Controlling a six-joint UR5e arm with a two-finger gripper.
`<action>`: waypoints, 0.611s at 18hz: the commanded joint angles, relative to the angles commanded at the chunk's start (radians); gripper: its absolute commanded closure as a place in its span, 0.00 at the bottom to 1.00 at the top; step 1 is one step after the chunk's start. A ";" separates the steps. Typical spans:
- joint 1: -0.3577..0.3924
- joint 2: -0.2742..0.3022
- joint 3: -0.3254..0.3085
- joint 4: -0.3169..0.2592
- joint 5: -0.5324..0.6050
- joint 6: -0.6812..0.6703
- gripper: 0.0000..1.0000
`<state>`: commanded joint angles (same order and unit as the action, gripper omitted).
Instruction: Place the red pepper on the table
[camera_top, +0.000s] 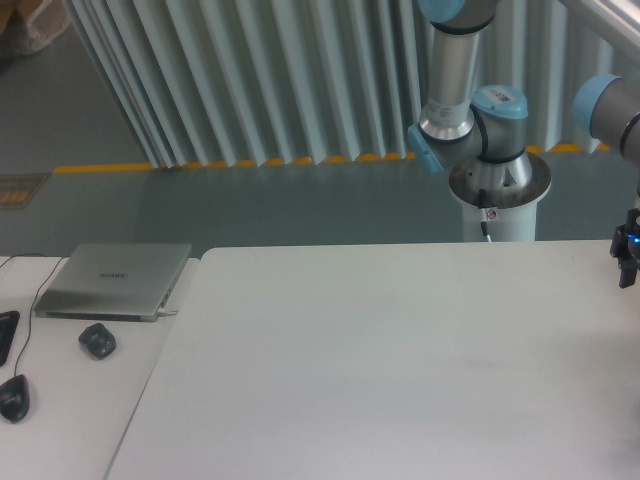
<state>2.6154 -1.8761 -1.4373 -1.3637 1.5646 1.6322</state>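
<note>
**Gripper at the right edge, no pepper in sight**

The gripper shows only as a dark sliver with a blue glint at the far right edge of the frame, hanging high above the right side of the worktop. Most of it is cut off by the frame, so whether its jaws are open, closed or holding anything cannot be told. The red pepper does not show anywhere in this view; it may lie out of frame or be hidden with the cut-off part of the gripper.

The arm rises from a round white base behind the worktop's far edge, with grey links and light-blue joint caps; another blue-capped joint sits at the upper right, above the gripper.

To the left stands a narrower desk, touching or just beside the worktop. On it lie a closed silver laptop, a dark mouse just in front of it, and a second mouse near the left edge, with a thin black cable running along the laptop's left side.

Behind, a ribbed pale curtain meets a grey floor marked by a yellow stripe.
</note>
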 joint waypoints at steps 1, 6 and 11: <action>0.002 0.000 0.000 -0.002 -0.002 0.000 0.00; 0.005 -0.002 0.000 -0.003 -0.005 -0.008 0.00; 0.063 0.021 -0.017 0.011 -0.041 -0.282 0.00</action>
<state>2.6782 -1.8546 -1.4542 -1.3530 1.5232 1.3499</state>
